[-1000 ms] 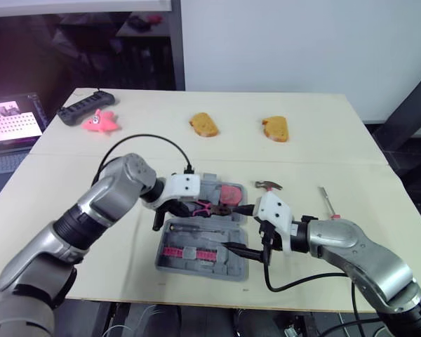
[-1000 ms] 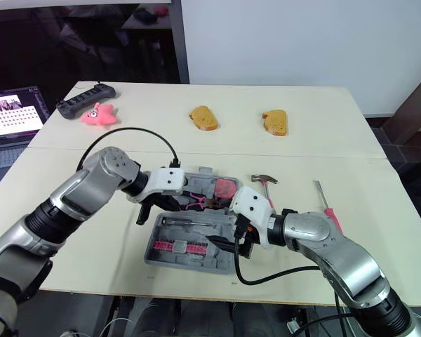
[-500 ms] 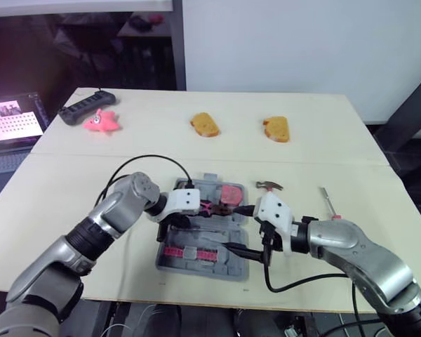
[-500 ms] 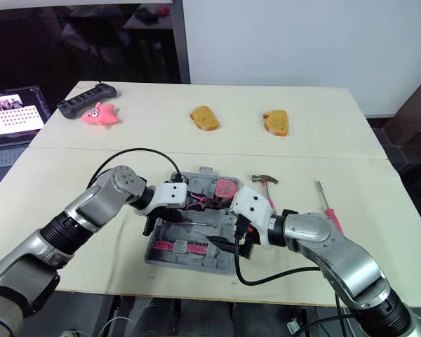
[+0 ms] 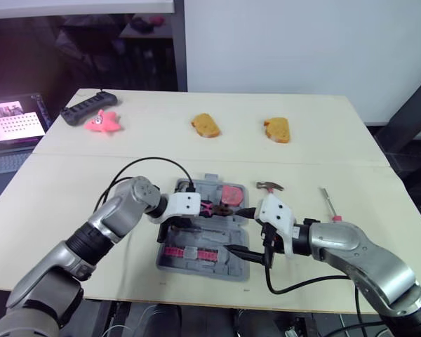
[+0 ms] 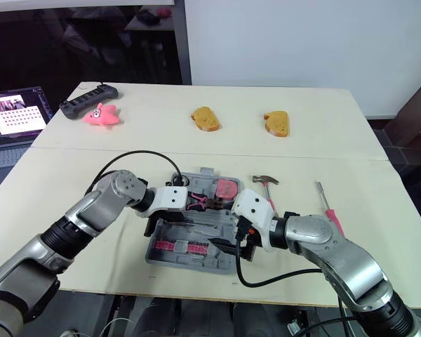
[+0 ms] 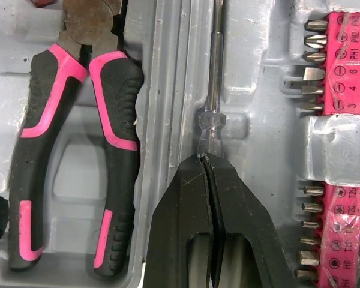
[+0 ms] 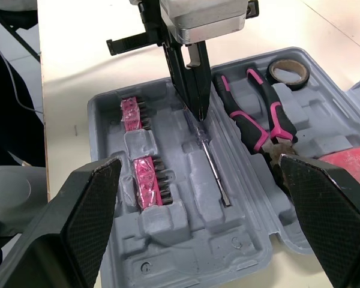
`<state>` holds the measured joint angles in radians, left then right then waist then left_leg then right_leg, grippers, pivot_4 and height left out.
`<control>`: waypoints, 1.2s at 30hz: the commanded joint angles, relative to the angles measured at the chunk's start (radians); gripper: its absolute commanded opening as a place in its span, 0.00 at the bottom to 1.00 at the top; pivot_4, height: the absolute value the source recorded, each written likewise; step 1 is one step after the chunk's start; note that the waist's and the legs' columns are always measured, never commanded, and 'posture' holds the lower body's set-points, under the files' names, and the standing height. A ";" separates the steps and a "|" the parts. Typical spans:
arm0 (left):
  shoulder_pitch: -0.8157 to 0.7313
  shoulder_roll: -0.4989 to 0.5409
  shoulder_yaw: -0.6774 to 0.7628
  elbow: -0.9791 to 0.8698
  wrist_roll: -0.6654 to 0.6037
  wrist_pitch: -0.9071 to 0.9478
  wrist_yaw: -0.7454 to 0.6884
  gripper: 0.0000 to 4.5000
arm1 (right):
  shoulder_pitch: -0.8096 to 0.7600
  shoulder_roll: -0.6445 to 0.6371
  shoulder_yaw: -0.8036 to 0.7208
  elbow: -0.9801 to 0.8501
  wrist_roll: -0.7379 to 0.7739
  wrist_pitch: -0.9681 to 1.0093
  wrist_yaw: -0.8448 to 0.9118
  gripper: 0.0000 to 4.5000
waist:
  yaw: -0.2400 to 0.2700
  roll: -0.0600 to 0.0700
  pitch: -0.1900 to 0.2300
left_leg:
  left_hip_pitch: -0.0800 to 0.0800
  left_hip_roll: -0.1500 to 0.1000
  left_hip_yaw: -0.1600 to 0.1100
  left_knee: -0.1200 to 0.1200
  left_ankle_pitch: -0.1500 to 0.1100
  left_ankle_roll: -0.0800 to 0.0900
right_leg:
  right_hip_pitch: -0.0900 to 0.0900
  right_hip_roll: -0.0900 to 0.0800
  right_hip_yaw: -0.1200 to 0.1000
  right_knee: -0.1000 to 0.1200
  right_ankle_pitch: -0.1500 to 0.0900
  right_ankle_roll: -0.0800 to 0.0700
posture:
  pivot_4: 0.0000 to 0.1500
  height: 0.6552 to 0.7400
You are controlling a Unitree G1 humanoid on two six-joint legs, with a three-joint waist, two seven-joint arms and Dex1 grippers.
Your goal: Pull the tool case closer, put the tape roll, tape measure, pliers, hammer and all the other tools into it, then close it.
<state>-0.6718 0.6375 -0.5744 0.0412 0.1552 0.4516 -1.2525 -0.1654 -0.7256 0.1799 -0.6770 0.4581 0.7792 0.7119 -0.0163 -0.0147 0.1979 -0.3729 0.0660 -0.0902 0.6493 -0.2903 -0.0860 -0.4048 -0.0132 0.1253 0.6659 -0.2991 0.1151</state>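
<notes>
We count one tool case [image 8: 180,240] in the middle of the frame. Inside it we see one pair of pliers [image 7: 117,120], one tape roll [image 8: 289,72], one tape measure [image 5: 231,193] and two bit strips [image 8: 132,114]. A clear screwdriver [image 8: 211,165] and a pink screwdriver [image 5: 328,200] make two. We count one hammer [image 5: 269,185] and two pieces of bread [image 5: 205,126] near the top. At the upper left are one toy [image 5: 102,121], one power strip [image 5: 88,107] and one laptop [image 5: 14,123].
</notes>
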 commanded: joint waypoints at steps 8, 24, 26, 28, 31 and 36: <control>-0.042 -0.034 0.188 -0.023 -0.122 0.046 0.018 0.01 | -0.004 0.003 -0.048 -0.049 0.028 -0.004 -0.004 1.00 | 0.002 0.000 0.000 | -0.001 0.000 0.000 0.001 0.000 0.000 | 0.000 0.000 0.000 0.000 0.000 0.000 | 1.00 1.00; 0.487 0.368 0.907 0.056 -0.470 -0.082 -0.100 0.20 | 0.327 -0.137 -0.508 0.149 -0.016 -0.270 0.145 1.00 | -0.024 -0.001 0.001 | -0.001 0.000 0.000 -0.002 -0.001 0.002 | -0.002 -0.001 0.000 0.000 0.000 0.000 | 1.00 1.00; 0.581 0.388 0.983 0.120 -0.468 -0.154 -0.105 0.42 | 0.398 -0.138 -0.602 0.212 -0.018 -0.325 0.187 1.00 | -0.018 -0.001 0.001 | -0.001 0.000 0.001 -0.002 -0.001 0.002 | -0.001 -0.001 0.000 0.000 -0.001 -0.001 | 1.00 1.00; 0.657 0.397 1.057 0.168 -0.468 -0.210 -0.100 0.65 | 0.473 -0.132 -0.694 0.270 -0.011 -0.369 0.239 1.00 | -0.013 -0.002 0.001 | -0.001 0.000 0.001 -0.001 -0.001 0.002 | -0.001 -0.001 0.000 -0.001 -0.002 -0.004 | 1.00 1.00; 0.751 0.411 1.158 0.281 -0.449 -0.306 -0.066 0.99 | 0.573 -0.129 -0.823 0.407 -0.030 -0.459 0.307 1.00 | -0.015 -0.002 0.001 | -0.001 0.000 0.002 -0.001 -0.001 0.002 | -0.001 -0.001 0.000 -0.002 -0.003 -0.004 | 1.00 1.00; 0.834 0.397 1.214 0.321 -0.467 -0.358 -0.041 0.99 | 0.630 -0.124 -0.850 0.526 -0.062 -0.561 0.352 1.00 | -0.028 -0.002 0.001 | 0.000 0.000 0.004 -0.003 -0.001 0.002 | -0.001 -0.001 0.001 -0.002 -0.003 -0.004 | 1.00 1.00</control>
<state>0.1565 1.0266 0.5985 0.3633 -0.2945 0.1181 -1.3023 0.4644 -0.8504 -0.6497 -0.1562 0.3996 0.2606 1.0479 -0.0444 -0.0171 0.1987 -0.3723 0.0665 -0.0864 0.6469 -0.2915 -0.0843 -0.4056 -0.0142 0.1270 0.6639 -0.3019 0.1106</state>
